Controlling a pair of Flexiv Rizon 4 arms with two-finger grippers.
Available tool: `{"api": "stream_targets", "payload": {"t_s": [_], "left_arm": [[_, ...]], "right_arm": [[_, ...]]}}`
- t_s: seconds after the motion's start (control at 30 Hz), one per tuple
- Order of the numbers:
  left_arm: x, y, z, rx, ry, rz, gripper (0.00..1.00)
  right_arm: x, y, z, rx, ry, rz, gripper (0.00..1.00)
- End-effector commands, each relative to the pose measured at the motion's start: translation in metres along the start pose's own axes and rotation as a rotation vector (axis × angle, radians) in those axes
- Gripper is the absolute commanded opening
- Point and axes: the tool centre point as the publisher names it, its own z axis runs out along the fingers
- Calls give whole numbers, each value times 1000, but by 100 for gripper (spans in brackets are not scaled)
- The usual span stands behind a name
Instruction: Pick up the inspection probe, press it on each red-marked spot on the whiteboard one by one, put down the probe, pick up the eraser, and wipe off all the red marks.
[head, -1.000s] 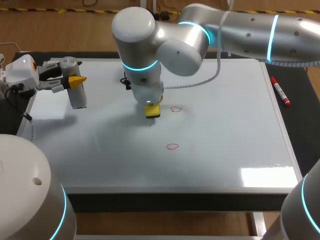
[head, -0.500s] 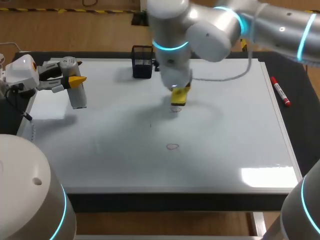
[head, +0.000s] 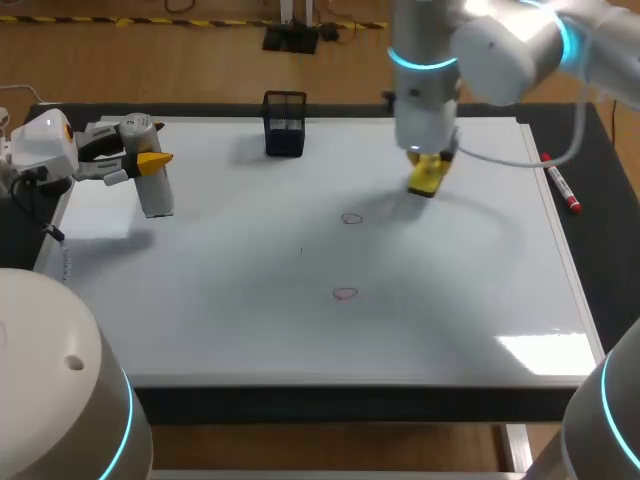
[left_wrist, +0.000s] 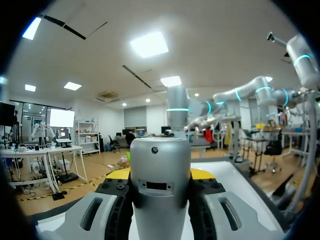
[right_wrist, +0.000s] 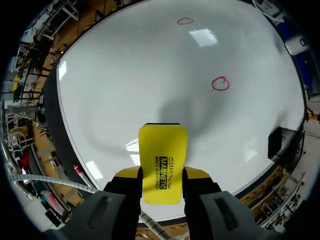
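The right arm (head: 500, 50) comes in from the far right corner, its rounded silver joints bent so that the wrist points straight down over the whiteboard (head: 450, 300), a smooth, glossy white sheet in a thin pale frame. The right gripper (right_wrist: 162, 176) is clamped on the eraser (right_wrist: 162, 152), a flat yellow block with rounded corners, with one finger against each long side. The eraser hangs over the far right part of the board, and its shadow falls apart from it. The two red marks (right_wrist: 220, 84), thin hand-drawn loops, lie ahead of it, the nearer one well apart. The left arm (head: 40, 145) is held well up at the board's far left edge, wrist level. The left gripper (left_wrist: 160, 174) presses from both sides on the probe (left_wrist: 160, 160), an upright cylinder of dull silver metal with a rounded top. A black mesh basket (head: 285, 124) stands at the far edge, and a red marker pen (head: 560, 182) lies off the board's right side.
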Motion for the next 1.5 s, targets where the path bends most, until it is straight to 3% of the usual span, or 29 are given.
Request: {"api": "stream_targets", "payload": {"t_s": [0.03,0.53,0.97,1.1,1.5], "left_arm": [[1,-2,0,-2,-1,0,0],[1,-2,0,-2,-1,0,0],[1,-2,0,-2,-1,0,0],[14,-2,23,-22,51,17,0],[56,-2,92,57,130,8,0]], "right_arm": [[37,-14,4,-12,-53,26,0],[70,-36,12,-27,-24,159,0],[70,-36,12,-27,-24,159,0],[70,-36,12,-27,-24,159,0],[70,-36,12,-27,-24,159,0]]}}
